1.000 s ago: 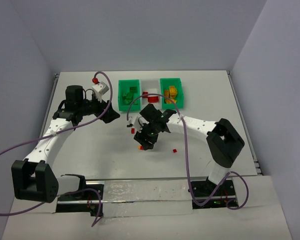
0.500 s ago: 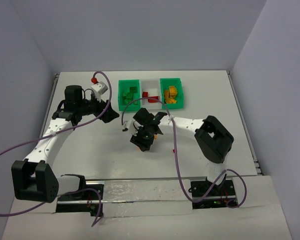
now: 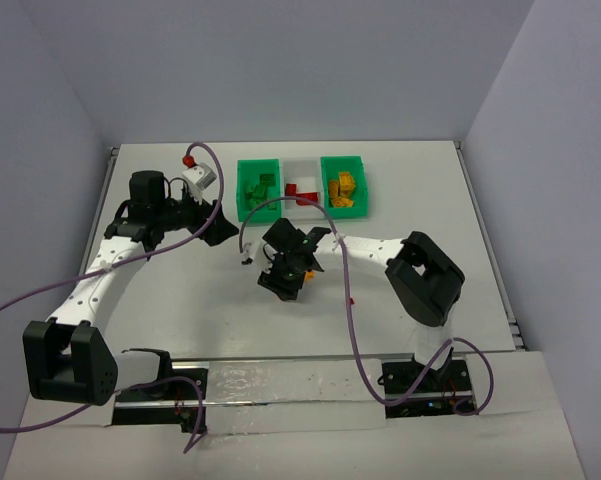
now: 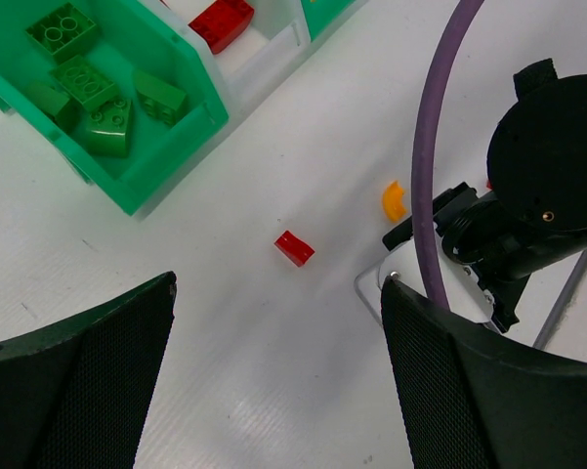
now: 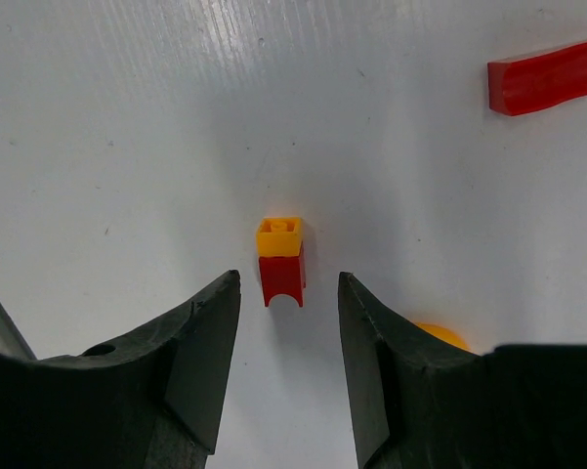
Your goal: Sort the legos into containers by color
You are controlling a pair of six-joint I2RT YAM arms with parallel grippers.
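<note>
A tiny stack, a yellow lego on a red one, lies on the white table. My right gripper is open around its lower end, a gap on each side. An orange half-disc peeks from behind the right finger, and a long red piece lies farther off. In the top view the right gripper is mid-table, below the containers: green bin, white bin, green bin. My left gripper hangs open and empty over a small red bit.
Green bricks fill the left bin and a red brick lies in the white one. The right arm's wrist and a purple cable are near the left gripper. Another red bit lies right of the right gripper.
The right arm has swung a little to the left and its jaws have narrowed. The left arm has not moved.
</note>
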